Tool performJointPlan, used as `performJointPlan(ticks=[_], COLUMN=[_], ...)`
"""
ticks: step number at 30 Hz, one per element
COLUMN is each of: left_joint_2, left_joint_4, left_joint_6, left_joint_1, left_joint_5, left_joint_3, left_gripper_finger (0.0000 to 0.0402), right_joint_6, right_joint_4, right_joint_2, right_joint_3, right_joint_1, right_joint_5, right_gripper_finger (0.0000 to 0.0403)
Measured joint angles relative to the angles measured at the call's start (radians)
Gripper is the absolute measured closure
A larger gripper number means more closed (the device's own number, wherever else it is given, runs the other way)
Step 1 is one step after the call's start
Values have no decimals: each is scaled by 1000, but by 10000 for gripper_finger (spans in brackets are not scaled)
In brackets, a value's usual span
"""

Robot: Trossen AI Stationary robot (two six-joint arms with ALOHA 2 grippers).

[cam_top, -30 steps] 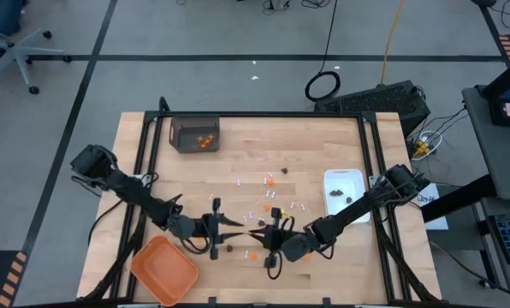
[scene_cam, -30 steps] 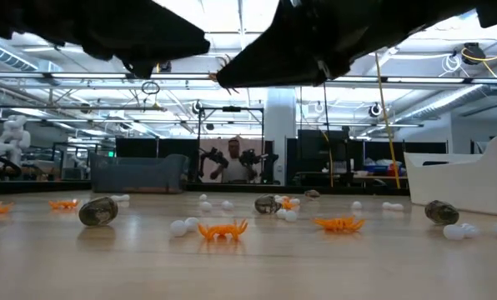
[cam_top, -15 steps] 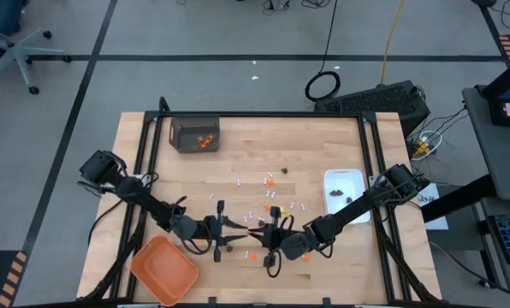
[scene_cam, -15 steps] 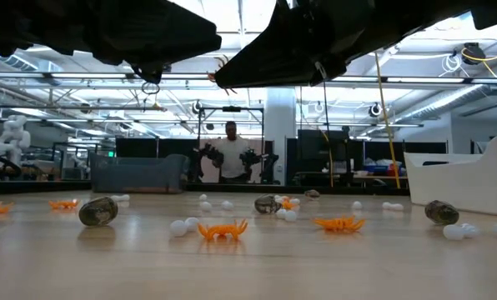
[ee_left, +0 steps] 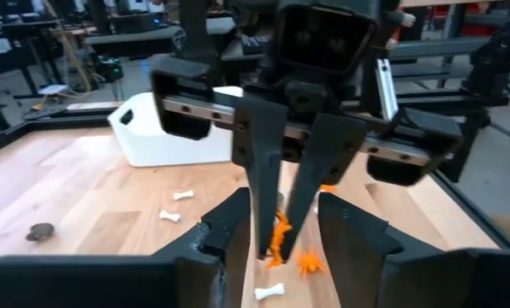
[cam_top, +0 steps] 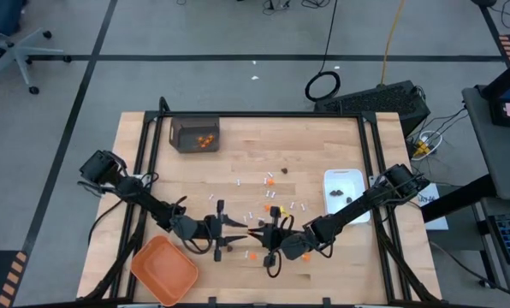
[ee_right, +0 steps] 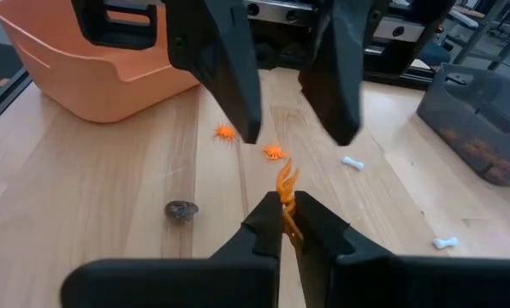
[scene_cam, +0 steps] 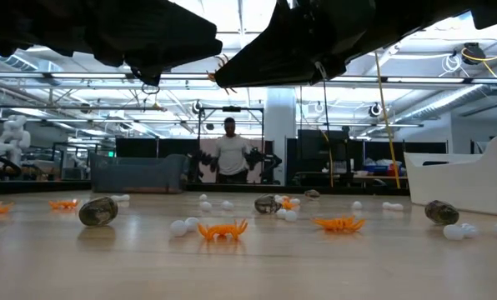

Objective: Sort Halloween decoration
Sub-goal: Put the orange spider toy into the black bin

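1. Decoration pieces lie scattered across the middle of the wooden table: orange bits, dark brown-black bits and small white sticks.
2. One orange piece is off the table, pinched between the shut fingers of the right gripper, above the table's near-middle part.
3. The left gripper faces the right gripper head-on, its fingers parted with a clear gap, standing on either side of the held orange piece; nothing is gripped by them, as far as the wrist views show.
4. In the high view the two grippers meet tip to tip just on the near side of the table's middle, the left gripper coming from the left and the right gripper from the right.
5. A dark bin with orange bits inside sits at the table's far left corner.
6. An orange tray sits at the table's near left corner.
7. A white rectangular dish holding a few dark bits stands at the table's right side.
8. A person stands far behind the table in the room.
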Motion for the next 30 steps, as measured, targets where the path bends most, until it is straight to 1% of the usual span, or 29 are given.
performJointPlan(ticks=[5, 15, 18, 25, 27, 30], left_joint_2=[1, 76, 85, 91, 91, 91], left_joint_4=[-22, 39, 92, 103, 96, 85], left_joint_6=[-1, 2, 22, 34, 34, 35], left_joint_1=[1, 1, 1, 1, 1, 1], left_joint_5=[-11, -11, -11, -10, -10, -10], left_joint_3=[0, 19, 21, 21, 21, 21], left_gripper_finger=[258, 258, 258, 259, 264, 288], right_joint_6=[0, 0, 0, 0, 0, 1], right_joint_4=[8, 11, 11, 14, 15, 15], right_joint_2=[0, 0, 0, 0, 0, 0], right_joint_3=[0, 0, 1, 1, 1, 1], right_joint_1=[0, 0, 0, 0, 0, 0], right_joint_5=[0, 0, 0, 0, 0, 0], right_gripper_finger=[398, 398, 398, 398, 398, 398])
